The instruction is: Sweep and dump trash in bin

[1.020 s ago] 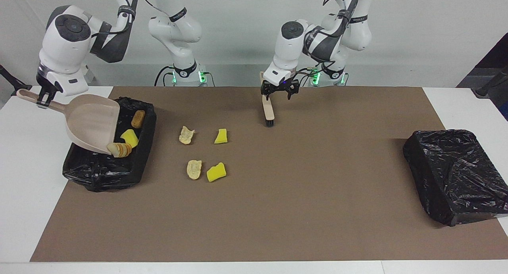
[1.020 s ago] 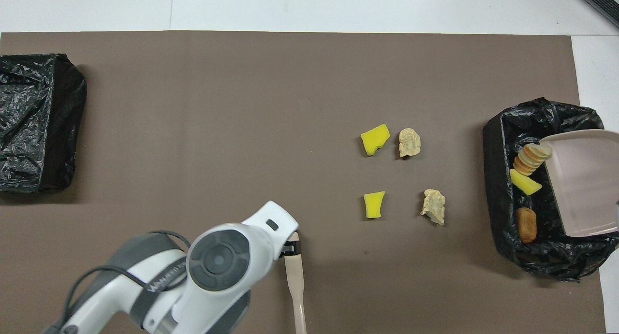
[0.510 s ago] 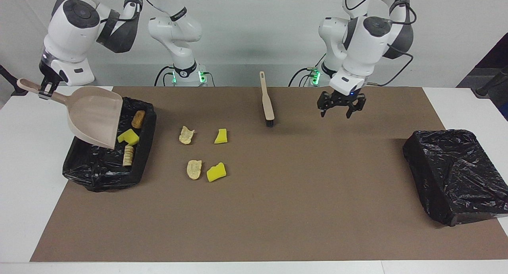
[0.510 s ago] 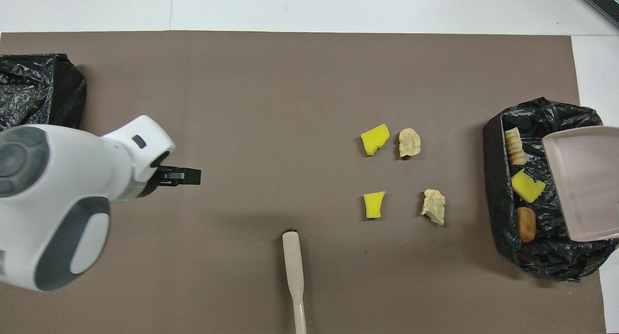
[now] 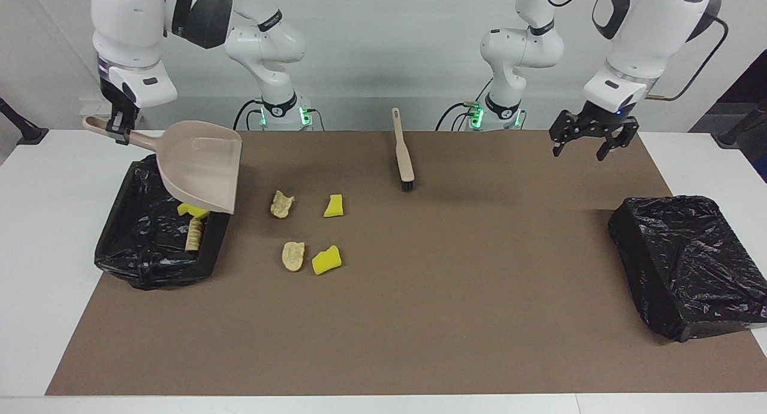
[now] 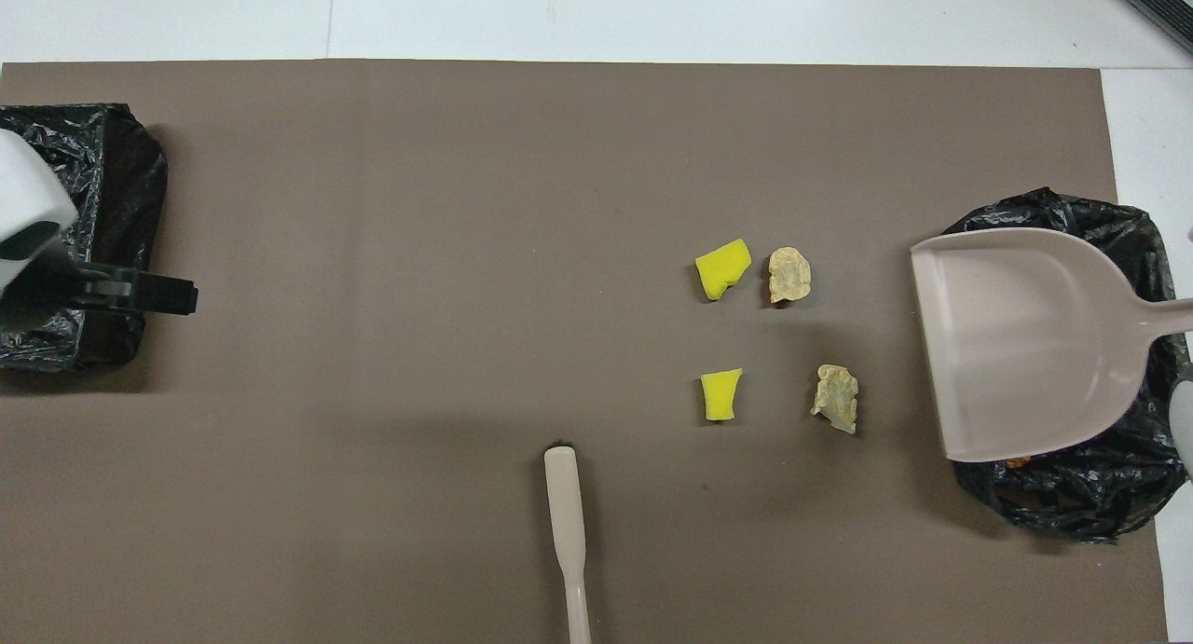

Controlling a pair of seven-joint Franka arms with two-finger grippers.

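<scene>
A brown mat (image 5: 419,318) covers most of the tabletop (image 5: 36,270), and two black-lined bins stand on it, one at each end.

The bin (image 5: 144,252) at the right arm's end holds trash. In the facing view a yellow chunk (image 5: 190,209) and a tan ribbed piece (image 5: 193,234) lie in it near the wall that faces the mat's centre. Part of its inside is hidden under the dustpan (image 5: 201,171). In the overhead view only an orange-brown sliver (image 6: 1016,460) shows at the dustpan's edge.

The right gripper (image 5: 120,128) is clamped on the dustpan handle. It holds the dustpan in the air over this bin, tilted, with the scoop's mouth toward the mat's centre. The scoop shows no trash inside it.

Four scraps lie on the mat beside this bin, toward the centre, in two pairs. Nearer the robots are a tan piece (image 5: 281,204) and a yellow chunk (image 5: 334,205), set apart. Farther from the robots are a tan piece (image 5: 293,256) and a yellow chunk (image 5: 326,260), just beside each other.

The second bin (image 5: 689,264) stands at the left arm's end. Only crumpled black liner is visible in it.

The left gripper (image 5: 590,139) hangs with its fingers spread apart and holds nothing. It is high up near the second bin.

The brush (image 5: 402,153) lies at the mat's near edge between the two arm bases, bristles toward the centre.
</scene>
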